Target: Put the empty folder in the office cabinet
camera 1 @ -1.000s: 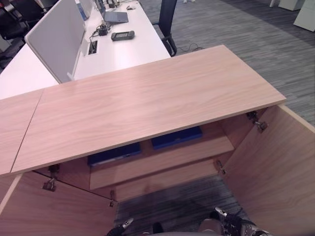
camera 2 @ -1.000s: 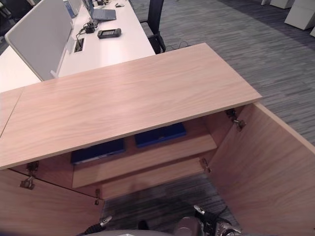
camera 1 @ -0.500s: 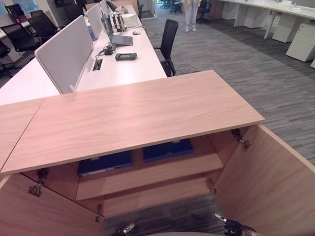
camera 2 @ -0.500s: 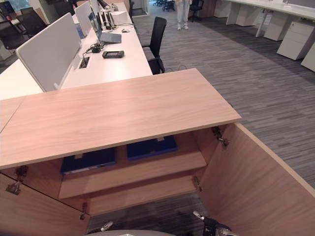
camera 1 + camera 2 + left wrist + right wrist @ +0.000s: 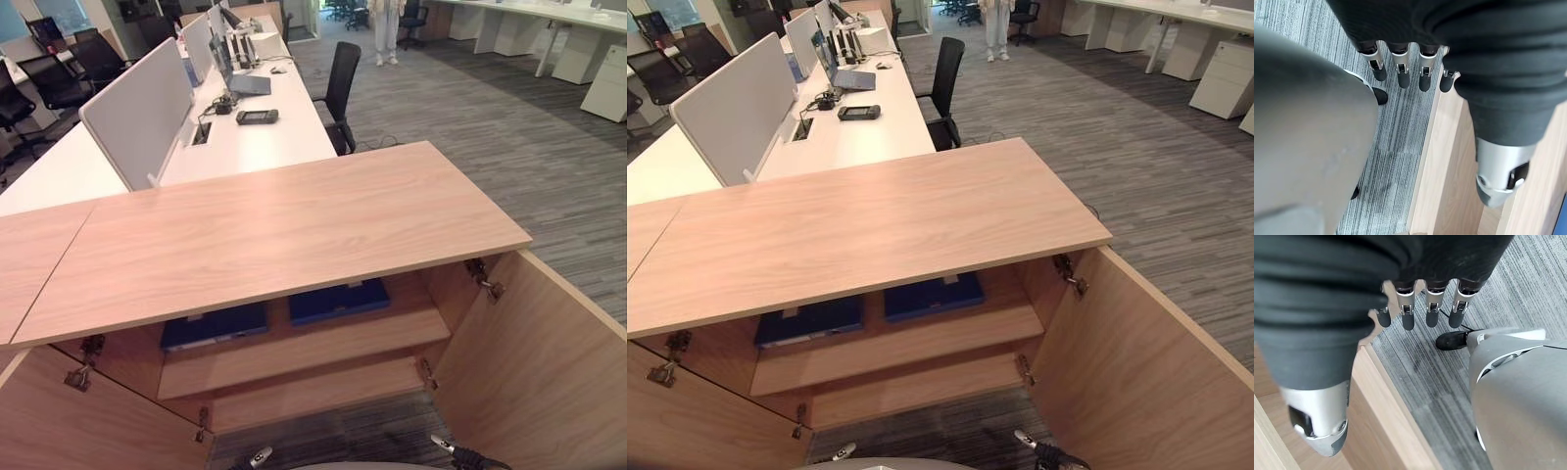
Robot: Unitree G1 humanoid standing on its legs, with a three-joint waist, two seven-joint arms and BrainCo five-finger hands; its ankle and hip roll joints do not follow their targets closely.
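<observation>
Left hand (image 5: 1400, 63) shows silver fingers, dark tips, under a black ribbed cover; right hand (image 5: 1420, 303) matches it, its thick silver thumb set apart.

The left hand (image 5: 1400, 68) hung empty, fingers (image 5: 1401, 73) straight and relaxed over grey carpet (image 5: 1396, 147). Beside its thumb (image 5: 1498, 181) stood a light wooden cabinet panel (image 5: 1444, 161).

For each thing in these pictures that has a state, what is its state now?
Cabinet: both doors open.
Left blue folder: lying flat on the upper shelf.
Right blue folder: lying flat beside it.
Left robot hand: open, empty, hanging over the carpet.
Right robot hand: open, empty.
</observation>
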